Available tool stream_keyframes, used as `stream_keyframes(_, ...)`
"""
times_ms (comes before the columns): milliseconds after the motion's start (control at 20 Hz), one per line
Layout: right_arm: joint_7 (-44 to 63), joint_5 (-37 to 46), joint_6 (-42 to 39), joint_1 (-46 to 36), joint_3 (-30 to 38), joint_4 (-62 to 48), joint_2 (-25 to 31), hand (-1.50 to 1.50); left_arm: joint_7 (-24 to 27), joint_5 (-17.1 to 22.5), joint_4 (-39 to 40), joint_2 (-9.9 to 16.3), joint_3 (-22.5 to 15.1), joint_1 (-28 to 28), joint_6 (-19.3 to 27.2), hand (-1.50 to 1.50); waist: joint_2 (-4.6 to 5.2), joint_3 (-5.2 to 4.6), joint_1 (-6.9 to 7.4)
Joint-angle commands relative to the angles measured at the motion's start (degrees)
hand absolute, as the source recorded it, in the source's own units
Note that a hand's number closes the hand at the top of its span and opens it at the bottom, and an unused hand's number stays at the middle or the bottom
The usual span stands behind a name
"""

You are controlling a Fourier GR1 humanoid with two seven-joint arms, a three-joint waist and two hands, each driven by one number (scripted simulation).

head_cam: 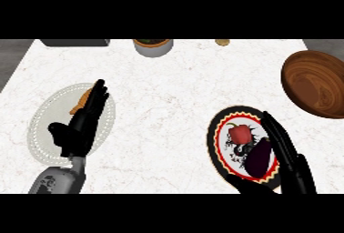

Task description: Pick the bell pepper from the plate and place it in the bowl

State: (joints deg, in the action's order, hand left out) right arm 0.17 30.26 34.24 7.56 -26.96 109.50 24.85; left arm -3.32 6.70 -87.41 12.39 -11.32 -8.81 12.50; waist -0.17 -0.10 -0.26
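Head view: right hand (287, 150) open beside bell pepper (240, 133) on plate (218, 136)

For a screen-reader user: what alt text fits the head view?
A red bell pepper and a dark eggplant lie on a red-rimmed plate, the open right hand beside them. A wooden bowl sits beyond; the open left hand hovers over a white plate.

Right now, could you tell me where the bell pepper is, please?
In the head view, the bell pepper lies on the red-rimmed plate at lower right, just above the eggplant and left of the right robot hand.
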Motion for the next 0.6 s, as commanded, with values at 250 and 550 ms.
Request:
stream_keyframes(250, 24.44, 4.61, -16.07, -6.97, 1.71, -0.02, 0.02, -1.5, -3.73, -2.79, 0.18, -2.15, -0.32, -4.21, 2.1, 0.0, 0.22, 0.06, 0.33)
stream_keyframes(550, 26.24, 5.44, -20.96, -7.12, 1.94, -4.16, -2.6, -1.5, -2.35, -1.45, -4.42, -0.99, 1.02, 2.55, -1.31, 0.0, 0.12, 0.1, 0.46)
